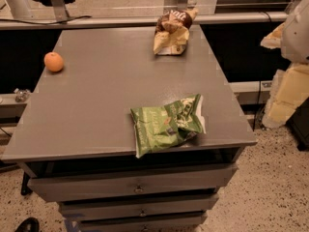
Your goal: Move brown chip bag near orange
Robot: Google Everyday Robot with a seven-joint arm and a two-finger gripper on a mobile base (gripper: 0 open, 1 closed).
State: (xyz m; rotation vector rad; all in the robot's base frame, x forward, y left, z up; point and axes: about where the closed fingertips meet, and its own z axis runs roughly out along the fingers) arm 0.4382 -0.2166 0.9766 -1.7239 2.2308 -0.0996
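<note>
Camera view shows the gripper (297, 30) at the right edge, its grip impossible to tell; the brown chip bag (172, 31) lies to its left, the orange (53, 62) much farther left.

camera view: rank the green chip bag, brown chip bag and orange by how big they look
1. green chip bag, looks largest but lies nearest the camera
2. brown chip bag, farther back, so these two may really be alike
3. orange, clearly smallest
The hand is in view.

A crumpled brown chip bag (172, 32), pale yellow below, lay on the table (106, 100) by its far edge; a round orange (53, 62) sat well apart, left.
</note>
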